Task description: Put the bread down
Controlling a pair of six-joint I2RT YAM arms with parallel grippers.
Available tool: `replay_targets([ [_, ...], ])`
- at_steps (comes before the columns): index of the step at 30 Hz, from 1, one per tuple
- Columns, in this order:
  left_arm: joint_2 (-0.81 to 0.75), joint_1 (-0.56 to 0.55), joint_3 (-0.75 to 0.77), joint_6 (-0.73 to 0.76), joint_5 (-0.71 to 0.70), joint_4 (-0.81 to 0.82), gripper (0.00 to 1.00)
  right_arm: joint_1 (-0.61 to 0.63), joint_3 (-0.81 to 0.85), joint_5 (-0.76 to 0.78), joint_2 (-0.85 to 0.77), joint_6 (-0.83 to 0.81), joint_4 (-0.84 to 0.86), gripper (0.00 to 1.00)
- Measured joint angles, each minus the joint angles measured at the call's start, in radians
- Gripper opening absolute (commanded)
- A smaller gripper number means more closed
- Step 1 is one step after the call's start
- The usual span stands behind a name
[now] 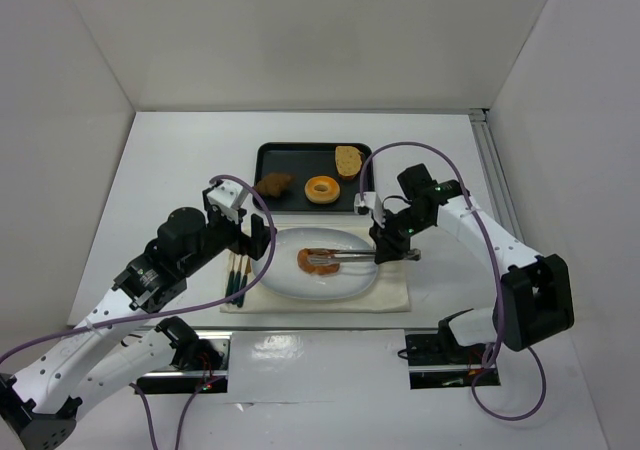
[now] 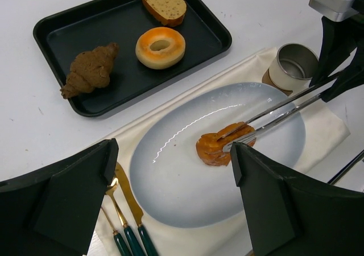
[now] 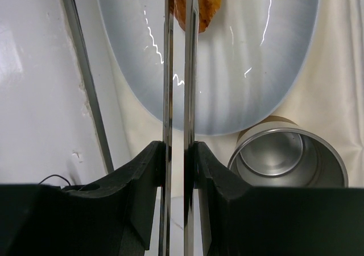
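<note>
As the top view has it, the bread (image 1: 320, 261) lies inside the plate (image 1: 290, 288), near its centre, with its long axis running left to right across the plate. The right gripper (image 1: 385, 247) hangs just off the plate's right rim, its fingers clamped on a pair of tongs (image 1: 356, 257) that reach in over that rim. The bread lies straight out from those fingers, roughly in line with the tongs. The left gripper (image 1: 256, 240) hovers at the plate's left rim, open and empty; the right arm is the one engaged. The tray (image 1: 300, 155) sits beyond the plate's far rim.

From the left wrist, the wide-spread left fingers (image 2: 79, 193) frame the plate's near side. The tong blades cross the top of the bread and pinch it toward their tips. It looks set down on the plate, though I cannot tell whether it bears its full weight there. A metal cup (image 2: 293, 68) stands just beyond the plate's right rim.

From the right wrist, the dark fingers (image 3: 142, 182) squeeze the two blades nearly together; at the far end an orange edge of bread shows over the plate's pale surface. The coming move probably means easing the squeeze so the blades spring apart, then drawing back along that same line toward the right rim.
</note>
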Motion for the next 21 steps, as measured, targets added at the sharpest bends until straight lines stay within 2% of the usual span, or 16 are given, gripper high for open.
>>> replay_targets([
  [6, 0.000, 0.000, 0.000, 0.000, 0.000, 0.000, 1.00, 0.000, -0.001, 0.015, 0.000, 0.024, 0.025, 0.48],
  [8, 0.000, 0.000, 0.000, 0.000, 0.000, 0.000, 1.00, 0.000, -0.001, 0.021, 0.000, 0.029, 0.029, 0.51],
  [21, 0.000, 0.000, 0.000, 0.000, 0.000, 0.000, 1.00, 0.000, -0.001, 0.029, -0.049, 0.048, 0.035, 0.54],
])
